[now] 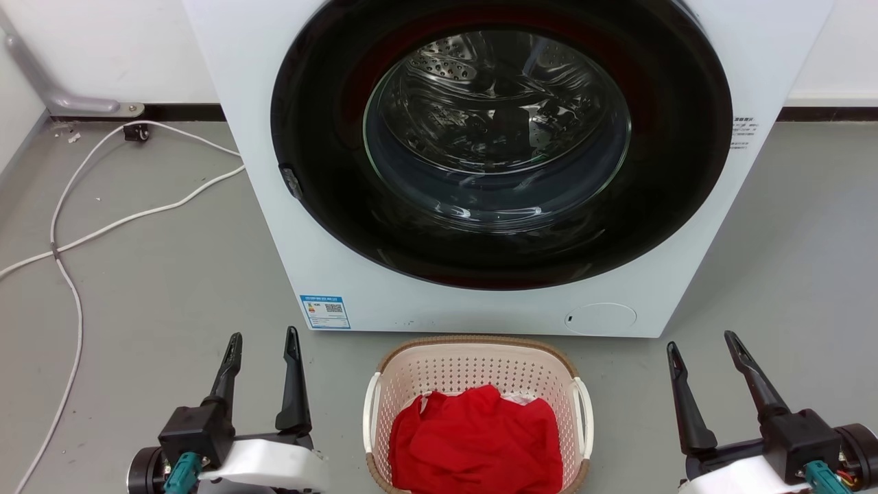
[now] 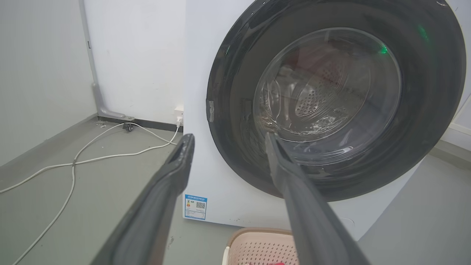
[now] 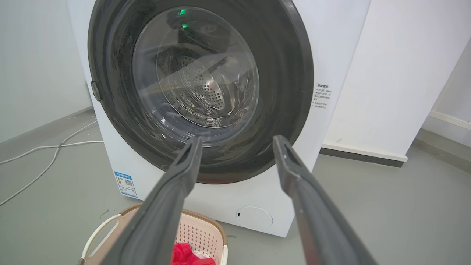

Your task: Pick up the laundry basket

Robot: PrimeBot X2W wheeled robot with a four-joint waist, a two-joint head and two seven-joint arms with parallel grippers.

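My left end effector [image 1: 264, 334] and right end effector [image 1: 701, 339] are both spread open and empty, the laundry basket [image 1: 473, 367] on the floor [image 1: 171, 288] between them, clear of each. It looks like light, thin, slightly flexible plastic holding one red cloth [image 1: 477, 439], so I'd take its white side handles [image 1: 371, 412], one each, lifting evenly.

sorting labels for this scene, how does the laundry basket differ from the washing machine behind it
The laundry basket is far smaller than the washing machine. The basket is pale perforated plastic with a brown rim; the machine is smooth white with a dark round door. The basket is open-topped and holds a red cloth; the machine's door is shut. Both stand on the grey floor.
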